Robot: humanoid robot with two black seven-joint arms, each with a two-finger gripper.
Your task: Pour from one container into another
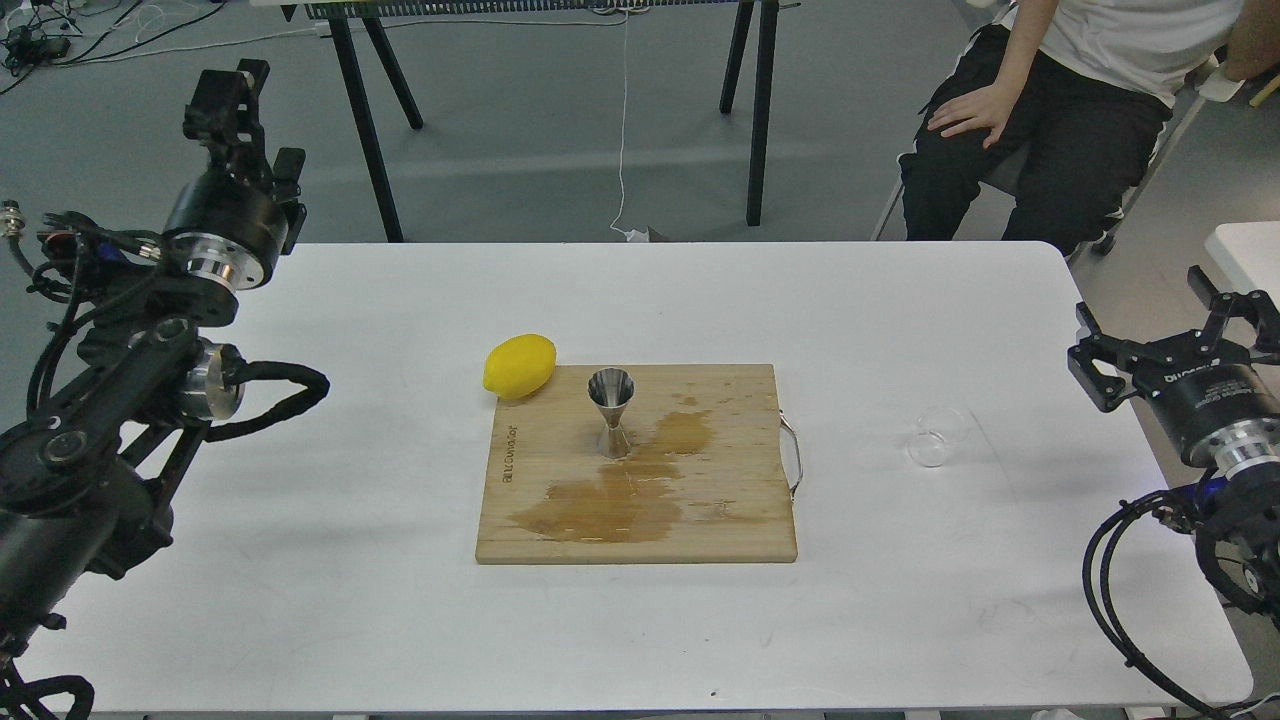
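On a white table (400, 620) above grey flooring, a steel jigger (611, 411) stands upright on a wet cutting board (740, 530); the glass cup (935, 437) sits at three o'clock. Left gripper (240, 95) jaws unclear; right gripper (1165, 335) spread, empty.

Illumination: bright, even, diffuse, from overhead; no hard-edged shadows anywhere. Table (900, 330): white top, near overexposed, surface detail faint. Shadows: soft grey patch on the table beside the left arm (150, 400); a thin soft shadow along the near edge of the cutting board (700, 400); a small one under the lemon (520, 366). Glare: bright highlights on the steel jigger (611, 411); dull sheen on the wet stain (610, 505) across the board. Glass cup (936, 437): low contrast, outline barely separates from the white top. Focus: sharp throughout, no motion blur. Distortion: slight wide-angle bowing at the table's corners. Colour: neutral, slightly cool.
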